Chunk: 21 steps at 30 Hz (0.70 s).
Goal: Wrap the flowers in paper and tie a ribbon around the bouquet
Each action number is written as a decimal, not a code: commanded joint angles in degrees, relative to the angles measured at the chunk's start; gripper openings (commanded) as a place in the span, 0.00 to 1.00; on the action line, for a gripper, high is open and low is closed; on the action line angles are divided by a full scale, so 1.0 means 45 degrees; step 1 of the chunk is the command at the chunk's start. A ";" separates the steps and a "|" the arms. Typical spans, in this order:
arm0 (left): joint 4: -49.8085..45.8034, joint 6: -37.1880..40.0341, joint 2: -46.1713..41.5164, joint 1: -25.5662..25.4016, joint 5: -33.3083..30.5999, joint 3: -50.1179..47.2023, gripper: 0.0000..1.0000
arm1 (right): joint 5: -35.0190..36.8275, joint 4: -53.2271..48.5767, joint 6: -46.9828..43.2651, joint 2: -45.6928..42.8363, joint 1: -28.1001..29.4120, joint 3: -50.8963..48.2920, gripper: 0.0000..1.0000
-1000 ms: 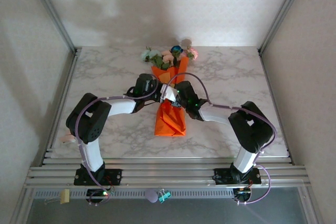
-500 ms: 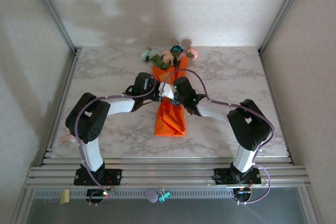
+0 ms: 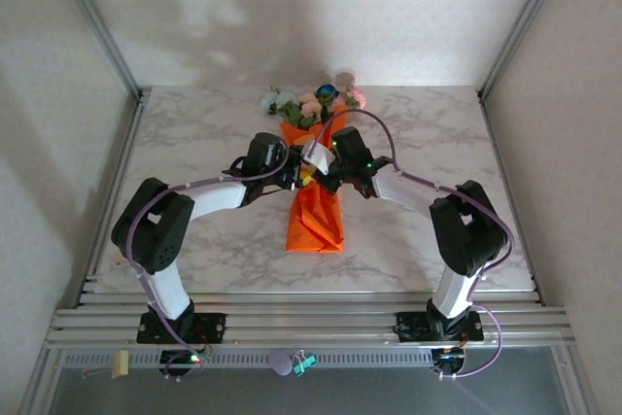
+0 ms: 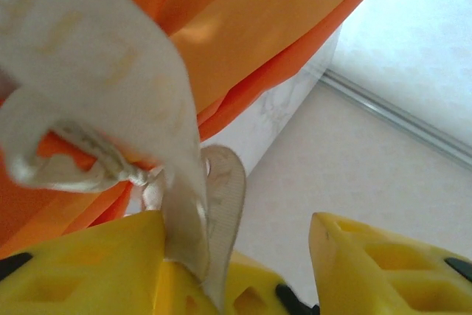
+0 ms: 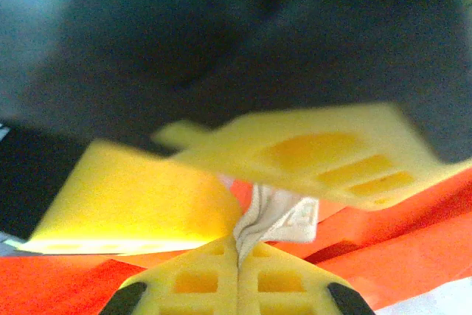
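The bouquet lies mid-table as an orange paper (image 3: 313,219) cone, with the flowers (image 3: 311,104) at its far end. The cream ribbon (image 3: 313,155) is at its waist, where both grippers meet. My left gripper (image 3: 292,175) (image 4: 237,219) is open, its yellow fingers wide apart. A loop of ribbon (image 4: 177,182) leans on its left finger (image 4: 88,263), and a knot (image 4: 110,172) sits against the paper (image 4: 258,27). My right gripper (image 3: 327,170) (image 5: 237,243) is shut on the ribbon (image 5: 279,217), bunched between its tips, just above the paper (image 5: 398,252).
The marble table (image 3: 194,133) lies open on both sides of the bouquet. Metal frame rails (image 3: 292,318) run along the near edge, and walls close the back and sides. The left gripper's yellow fingers (image 5: 317,154) hang right in front of my right wrist camera.
My left gripper has opened and let go of the ribbon. My right gripper has shut on the ribbon.
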 commanded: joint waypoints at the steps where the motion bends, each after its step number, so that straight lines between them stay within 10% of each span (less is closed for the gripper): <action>1: -0.1241 0.0837 -0.1083 -0.0242 -0.0037 0.0428 0.57 | -0.1040 -0.1011 0.0981 -0.0191 -0.0322 0.0418 0.00; 7: -0.1839 0.1160 -0.1920 -0.0290 -0.0554 -0.0142 0.56 | -0.1678 -0.1363 0.1938 -0.0060 -0.0779 0.0700 0.00; 15: -0.0652 0.0496 -0.2171 -0.0457 -0.0549 -0.1466 0.27 | -0.2613 -0.1908 0.3269 0.0552 -0.1132 0.1463 0.00; 21: 0.0530 0.0421 -0.1561 -0.0268 -0.0911 -0.1283 0.49 | -0.2607 -0.1925 0.3434 0.0591 -0.1157 0.1462 0.00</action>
